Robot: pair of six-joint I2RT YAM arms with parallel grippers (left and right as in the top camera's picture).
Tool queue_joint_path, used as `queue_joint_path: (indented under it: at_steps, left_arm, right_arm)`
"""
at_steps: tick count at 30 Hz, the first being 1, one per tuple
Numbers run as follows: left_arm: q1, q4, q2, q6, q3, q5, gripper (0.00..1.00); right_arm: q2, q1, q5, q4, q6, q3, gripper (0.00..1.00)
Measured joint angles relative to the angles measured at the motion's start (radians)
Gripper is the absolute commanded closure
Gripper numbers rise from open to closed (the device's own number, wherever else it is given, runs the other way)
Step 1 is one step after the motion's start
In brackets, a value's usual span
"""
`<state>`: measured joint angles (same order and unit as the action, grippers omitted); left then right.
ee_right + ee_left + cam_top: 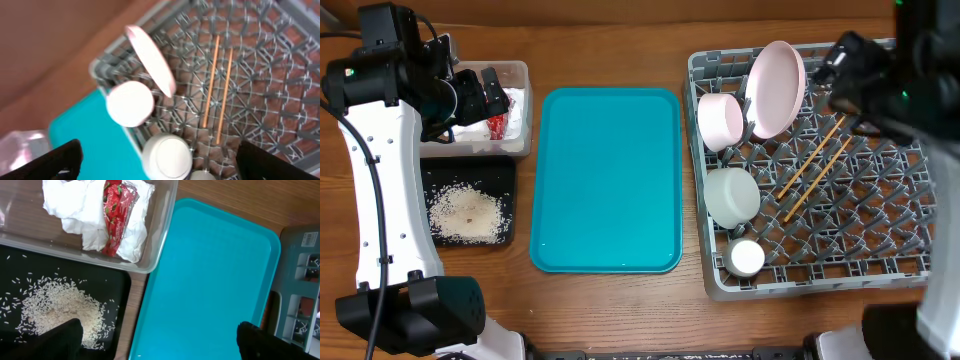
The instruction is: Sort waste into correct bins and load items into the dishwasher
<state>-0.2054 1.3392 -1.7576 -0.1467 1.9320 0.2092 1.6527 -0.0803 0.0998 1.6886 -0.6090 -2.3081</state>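
The clear tub (517, 72) holds a crumpled white napkin (80, 205) and a red shiny scrap (114, 217). Whitish rice crumbs (55, 310) lie in the black tray (470, 172) in front of it. My left gripper (480, 98) hangs open above both bins, holding nothing. In the grey rack (880, 205) a large pink plate (775, 88) stands on edge beside a small bowl (722, 120). An upturned bowl (732, 195), a small cup (745, 258) and two chopsticks (815, 165) lie there too. My right gripper (840, 62) is open and empty above the rack's far side.
A large teal tray (605, 180) lies between the bins and the rack, with nothing on it. Bare wooden table runs along the far and near edges. The left arm's white links stretch down the table's left side.
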Motion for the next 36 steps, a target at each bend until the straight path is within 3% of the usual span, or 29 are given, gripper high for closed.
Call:
queue_joint_path:
  at_steps: [14,18,20,24,30,34,36]
  left_arm:
    - [0.000,0.000,0.000,0.000,0.000,0.000,0.00]
    - [0.000,0.000,0.000,0.000,0.000,0.000,0.00]
    - [0.000,0.001,0.000,0.000,0.000,0.000,0.00]
    - [0.000,0.001,0.000,0.000,0.001,0.000,0.00]
    - [0.000,0.000,0.000,0.000,0.002,0.001,0.00]
    - [0.000,0.001,0.000,0.000,0.002,0.000,0.00]
    - [0.000,-0.004,0.002,0.000,0.002,0.000,0.00]
  right_arm:
    - [-0.132,-0.001,0.154,0.002,0.112,-0.005,0.00]
    - [-0.236,-0.001,0.171,-0.188,0.114,0.068,0.00]
    - [-0.331,-0.001,0.170,-0.333,0.113,0.206,0.00]
    - [-0.622,0.003,0.145,-0.798,0.176,0.731,0.00]
    - [-1.004,0.062,0.000,-1.356,0.229,1.500,0.00]
    - [-1.347,0.067,-0.051,-1.587,0.245,1.975,0.00]
    - [-1.416,0.066,-0.056,-1.658,0.253,2.070,0.00]
